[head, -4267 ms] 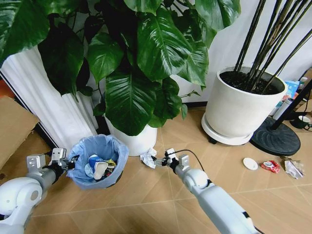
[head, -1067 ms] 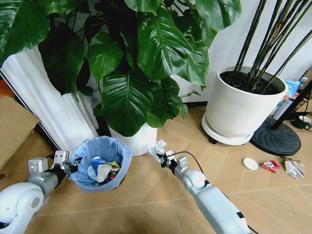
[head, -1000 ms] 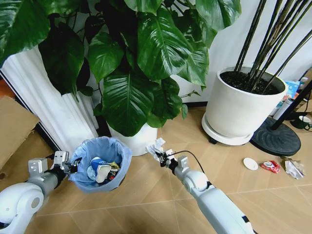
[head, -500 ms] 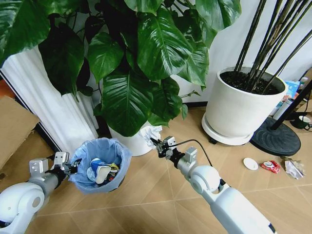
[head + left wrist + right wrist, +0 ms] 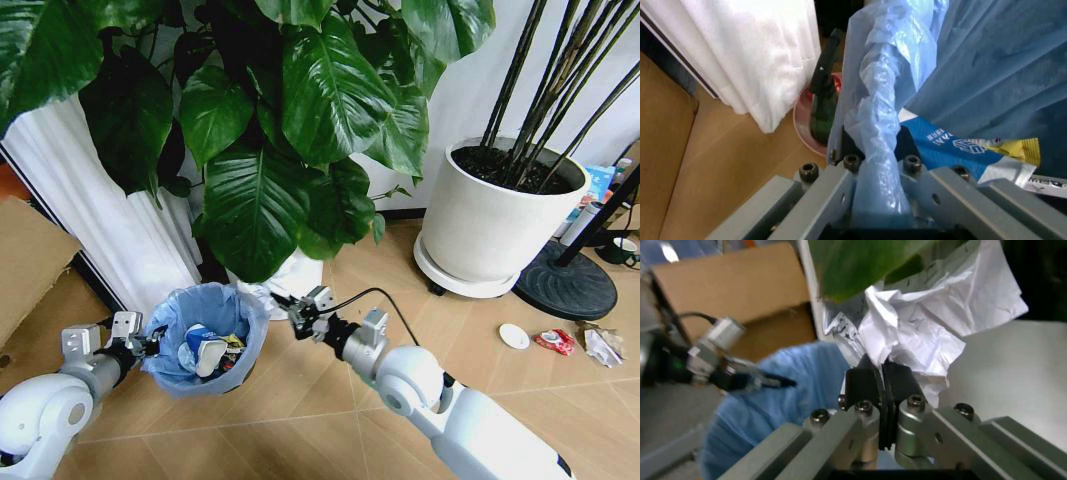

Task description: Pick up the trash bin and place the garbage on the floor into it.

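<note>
Left gripper (image 5: 140, 338) clamped on the rim of the trash bin (image 5: 205, 335), bag plastic pinched between its fingers (image 5: 833, 200); bin sits at 7 o'clock in head view. Right gripper (image 5: 290, 308) closed tight on crumpled white paper (image 5: 933, 335), at 3 o'clock of the bin's rim, just beside it. More garbage at 4 o'clock on the floor: white lid (image 5: 513, 336), red wrapper (image 5: 553, 341).

White arms (image 5: 470, 425) — grey, screwed brackets
</note>
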Motion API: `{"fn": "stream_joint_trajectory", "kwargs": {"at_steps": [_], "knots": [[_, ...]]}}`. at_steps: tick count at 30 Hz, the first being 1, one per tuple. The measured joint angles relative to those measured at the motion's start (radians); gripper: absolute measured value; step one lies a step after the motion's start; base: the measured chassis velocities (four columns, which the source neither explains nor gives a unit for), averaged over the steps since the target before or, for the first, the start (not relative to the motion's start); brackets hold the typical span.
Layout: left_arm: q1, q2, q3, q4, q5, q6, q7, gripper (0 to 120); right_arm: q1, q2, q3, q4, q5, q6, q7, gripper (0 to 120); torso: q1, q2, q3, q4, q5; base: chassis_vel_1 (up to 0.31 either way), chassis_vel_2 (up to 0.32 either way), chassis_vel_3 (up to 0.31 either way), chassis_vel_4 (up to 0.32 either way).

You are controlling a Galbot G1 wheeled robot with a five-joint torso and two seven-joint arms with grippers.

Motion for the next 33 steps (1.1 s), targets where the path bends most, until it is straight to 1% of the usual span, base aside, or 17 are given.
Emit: {"fn": "stream_joint_trajectory", "kwargs": {"at_steps": [1,9,13,14,17,26,28,30,33], "knots": [[-0.001,0.001,0.000,0.004,0.000,0.000,0.000,0,0.021,0.011,-0.014,-0.001,0.013,0.000,-0.001,0,0.000,0.000,0.000,0.0001,-0.0001,0.000,0.000,0.000,0.000],[-0.019,0.008,0.002,0.026,-0.004,0.000,0.020,0,0.077,0.018,-0.095,-0.008,0.051,0.003,-0.007,0,0.000,0.000,0.000,0.0000,-0.0002,0.000,0.000,0.000,0.000],[-0.032,0.014,0.006,0.032,-0.009,0.000,0.032,0,0.109,0.054,-0.140,-0.034,0.062,0.007,-0.008,0,0.000,0.000,0.000,-0.0001,-0.0002,0.000,0.000,0.000,0.000],[-0.032,0.014,0.006,0.032,-0.009,0.000,0.032,0,0.109,0.054,-0.140,-0.034,0.062,0.007,-0.008,0,0.000,0.000,0.000,-0.0001,-0.0002,0.000,0.000,0.000,0.000],[-0.033,0.015,0.006,0.032,-0.011,0.000,0.035,0,0.139,0.085,-0.162,-0.062,0.063,0.010,-0.013,0,0.000,0.000,0.000,0.0002,-0.0003,0.000,0.000,0.000,0.000],[-0.040,0.016,0.002,0.037,-0.013,0.000,0.039,0,0.144,0.085,-0.180,-0.075,0.069,-0.002,-0.024,0,0.000,0.000,0.000,-0.0001,-0.0003,0.000,0.000,0.000,0.000],[-0.042,0.015,0.003,0.037,-0.013,0.000,0.039,0,0.142,0.085,-0.183,-0.077,0.069,-0.003,-0.024,2,0.000,0.000,0.000,-0.0001,-0.0002,0.000,0.000,0.000,0.000],[-0.044,0.014,0.006,0.038,-0.013,0.000,0.039,0,0.138,0.085,-0.192,-0.082,0.065,-0.005,-0.024,14,0.000,0.000,0.000,-0.0001,-0.0003,0.000,0.000,0.000,0.000],[-0.044,0.014,0.006,0.038,-0.013,0.000,0.039,0,0.136,0.085,-0.194,-0.086,0.062,-0.005,-0.024,25,0.000,0.000,0.000,0.0001,-0.0002,0.000,0.000,0.000,0.000]]}}
